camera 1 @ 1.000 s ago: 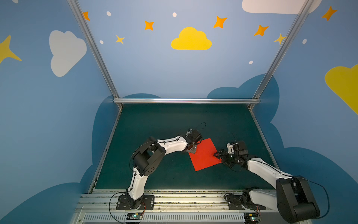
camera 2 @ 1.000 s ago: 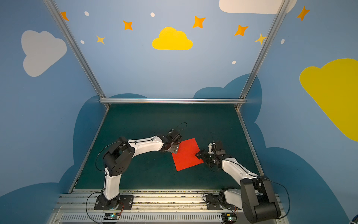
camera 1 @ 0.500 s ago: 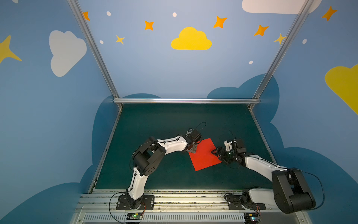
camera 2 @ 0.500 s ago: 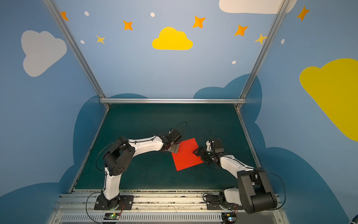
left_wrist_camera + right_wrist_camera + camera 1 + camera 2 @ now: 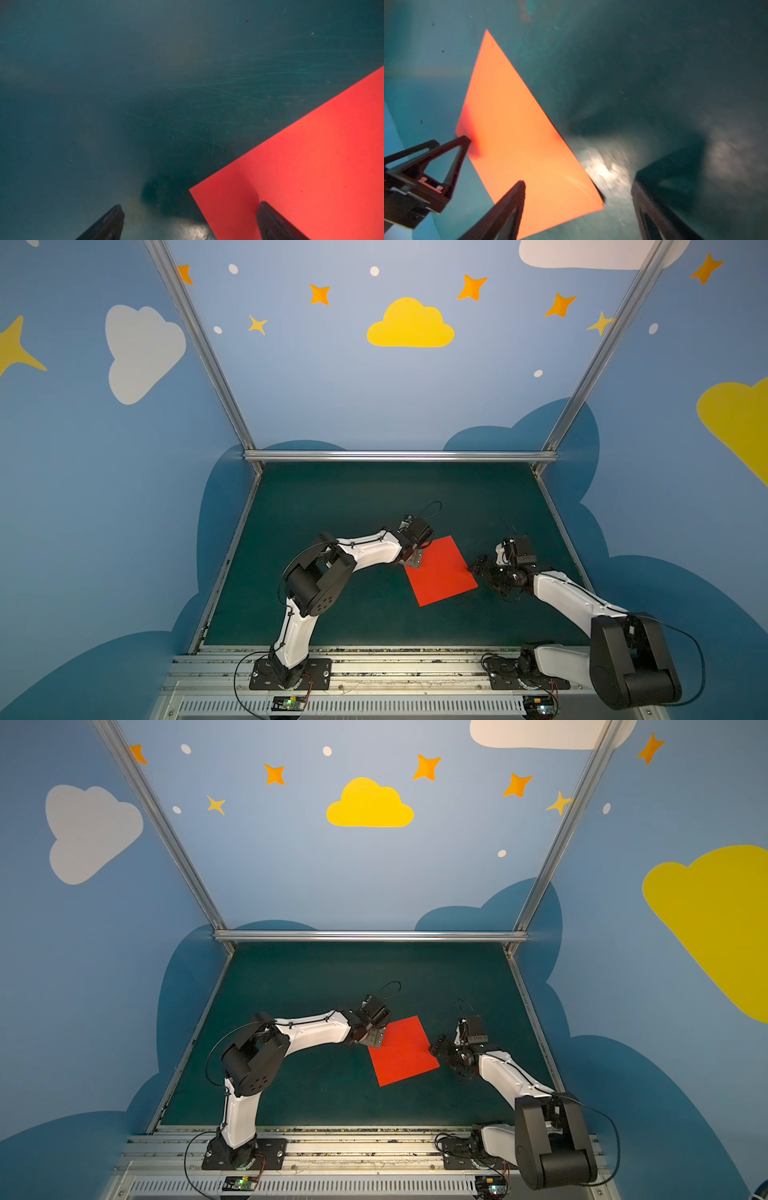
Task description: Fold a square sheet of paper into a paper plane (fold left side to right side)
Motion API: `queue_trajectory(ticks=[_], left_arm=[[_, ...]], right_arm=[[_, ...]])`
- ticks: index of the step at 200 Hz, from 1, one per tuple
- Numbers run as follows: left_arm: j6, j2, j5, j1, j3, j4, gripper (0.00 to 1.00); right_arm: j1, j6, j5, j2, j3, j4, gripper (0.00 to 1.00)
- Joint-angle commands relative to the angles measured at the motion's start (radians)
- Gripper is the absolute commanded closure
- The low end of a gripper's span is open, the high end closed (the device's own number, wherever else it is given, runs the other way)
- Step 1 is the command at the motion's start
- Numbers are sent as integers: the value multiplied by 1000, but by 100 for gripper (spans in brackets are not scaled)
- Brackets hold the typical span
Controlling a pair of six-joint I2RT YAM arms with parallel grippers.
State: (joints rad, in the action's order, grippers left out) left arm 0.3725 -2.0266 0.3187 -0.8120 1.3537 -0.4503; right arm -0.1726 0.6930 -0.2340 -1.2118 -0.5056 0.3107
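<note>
There are 2 robot arms [image 5: 365, 549], 4 fingers [image 5: 274, 224], 1 table [image 5: 353, 510] and 1 square sheet of paper [image 5: 440, 570]

This is a robot test booth in a lab, not a home or a shop. Its blue walls [image 5: 332, 398] are painted with a yellow cloud [image 5: 409, 325] and orange stars [image 5: 320, 294] and framed by bare aluminium posts [image 5: 199, 344]. A scratched dark green mat [image 5: 353, 497] covers the work surface. Along its front edge a metal rail [image 5: 395, 672] carries the bolted-down left arm [image 5: 365, 549] and right arm [image 5: 569, 597], beside a lit circuit board [image 5: 289, 702].

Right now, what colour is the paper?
The square sheet of paper is plain bright red, clearest in a top view.
</note>
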Motion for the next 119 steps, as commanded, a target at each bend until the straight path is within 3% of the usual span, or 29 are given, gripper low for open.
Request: queue_trajectory(ticks=[1,24,51,119], left_arm=[[-16,-63,-33,1,-8,-11,0],[-11,-64,-35,1,-6,-12,0],[-8,-58,-32,1,-8,-17,0],[3,-52,-30,1,-7,-19,0]], right_arm=[[4,36,73,72,39,129,16],[4,73,82,147,80,156,16],[0,83,7,198,122,127,16],[-67,136,-120,155,165,-17,17]])
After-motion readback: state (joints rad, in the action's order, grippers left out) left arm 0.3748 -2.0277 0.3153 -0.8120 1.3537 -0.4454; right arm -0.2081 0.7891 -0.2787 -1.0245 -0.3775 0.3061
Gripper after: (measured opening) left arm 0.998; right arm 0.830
